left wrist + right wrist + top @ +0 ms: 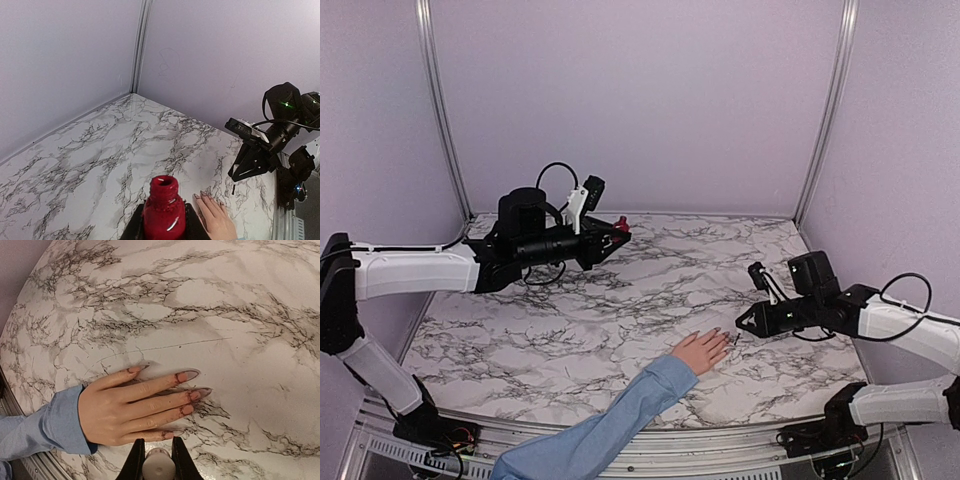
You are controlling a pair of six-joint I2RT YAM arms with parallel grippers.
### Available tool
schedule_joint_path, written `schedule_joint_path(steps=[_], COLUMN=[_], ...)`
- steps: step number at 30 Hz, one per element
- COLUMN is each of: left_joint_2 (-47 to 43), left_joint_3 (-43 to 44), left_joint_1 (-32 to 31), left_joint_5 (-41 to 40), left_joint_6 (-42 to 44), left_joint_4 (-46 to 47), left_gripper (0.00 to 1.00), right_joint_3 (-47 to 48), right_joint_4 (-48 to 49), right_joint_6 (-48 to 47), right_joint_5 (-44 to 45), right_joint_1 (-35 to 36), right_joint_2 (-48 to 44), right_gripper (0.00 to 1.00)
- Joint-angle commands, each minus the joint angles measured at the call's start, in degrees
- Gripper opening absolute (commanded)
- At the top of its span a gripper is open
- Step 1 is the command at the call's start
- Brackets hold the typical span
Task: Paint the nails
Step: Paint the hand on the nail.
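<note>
Toward 5 o'clock on the surface (620, 300), a hand (125, 410) lies flat, pinkish nails (194, 395) pointing to 2 o'clock.
Seen from above, the right claw (158, 444) is clenched on a white cap (158, 467) just beside the nails, at the hand's 2 o'clock. The left claw (165, 227) grasps an open red bottle (164, 210), raised near 12 o'clock.
</note>
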Motion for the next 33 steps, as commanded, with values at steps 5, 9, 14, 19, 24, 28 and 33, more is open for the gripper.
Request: schedule_joint_path(steps=[5, 9, 14, 19, 24, 28, 33], left_joint_2=[3.01, 3.43, 4.04, 4.85, 5.41, 5.01, 4.46], left_joint_3=[3.53, 3.74, 4.13, 4.9, 5.33, 4.97, 4.72], left_joint_1=[0.12, 0.14, 0.28, 0.4, 0.5, 0.44, 0.49], left_joint_5=[-0.33, -0.22, -0.48, -0.32, -0.08, -0.1, -0.83], left_joint_6=[0.92, 0.44, 0.69, 0.61, 0.79, 0.7, 0.96], left_joint_4=[0.8, 0.77, 0.84, 0.88, 0.87, 0.89, 0.84], left_gripper=[0.0, 0.0, 0.0, 0.0, 0.0, 0.0, 0.0], right_joint_3=[-5.55, -7.01, -9.61, -10.78, -11.48, -11.05, -10.33], right_joint_4=[4.75, 5.41, 6.75, 8.17, 11.31, 12.57, 14.02], right_joint_6=[7.21, 12.5, 16.61, 18.38, 18.1, 18.12, 17.95], right_joint_5=[7.18, 8.27, 10.69, 11.2, 9.97, 10.71, 11.75], right_joint_1=[-0.42, -0.31, -0.14, 1.53, 3.04, 4.29, 5.18], right_joint_2=[-9.91, -12.14, -14.44, -13.45, -10.21, -8.03, -4.88], right_gripper=[0.0, 0.0, 0.0, 0.0, 0.0, 0.0, 0.0])
